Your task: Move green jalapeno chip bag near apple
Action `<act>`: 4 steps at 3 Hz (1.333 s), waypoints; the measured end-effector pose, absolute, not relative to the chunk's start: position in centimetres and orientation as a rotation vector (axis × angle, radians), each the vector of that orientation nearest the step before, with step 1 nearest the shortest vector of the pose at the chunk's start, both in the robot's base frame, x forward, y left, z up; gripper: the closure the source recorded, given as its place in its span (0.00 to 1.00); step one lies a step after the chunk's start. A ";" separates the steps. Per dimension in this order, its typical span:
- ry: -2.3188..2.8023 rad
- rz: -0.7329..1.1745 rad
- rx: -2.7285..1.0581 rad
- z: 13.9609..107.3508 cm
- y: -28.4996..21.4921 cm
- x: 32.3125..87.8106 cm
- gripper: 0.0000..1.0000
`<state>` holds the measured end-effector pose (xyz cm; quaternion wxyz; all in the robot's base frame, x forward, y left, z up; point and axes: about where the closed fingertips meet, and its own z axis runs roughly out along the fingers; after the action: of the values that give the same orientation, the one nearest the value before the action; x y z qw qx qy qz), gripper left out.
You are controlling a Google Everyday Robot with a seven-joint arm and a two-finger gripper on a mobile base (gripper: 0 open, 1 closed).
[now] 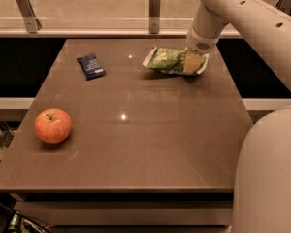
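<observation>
On the smooth brown table (150, 149), the round red-orange apple (53, 125) stands near the front left edge. Farther back lies a small dark-blue packet (91, 65). At the far right lies the crinkly light-green jalapeno chip bag (167, 59), well apart from the apple. The gripper (192, 63) of the white arm is down on the right end of the bag; whether it grasps the bag, I cannot tell.

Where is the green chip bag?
In the camera view, the green chip bag lies far right on the table, the robot's hand at its right end, a blue packet to its left.
</observation>
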<state>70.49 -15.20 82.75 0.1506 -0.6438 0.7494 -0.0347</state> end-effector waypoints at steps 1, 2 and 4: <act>2.152 -0.100 -1.849 83.0 -15.2 70.5 1.00; 2.152 -0.099 -1.849 83.0 -15.2 70.5 1.00; 2.097 -0.067 -1.876 84.9 -14.0 68.6 1.00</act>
<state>68.59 -13.97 84.91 0.1630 -0.6576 0.7352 -0.0236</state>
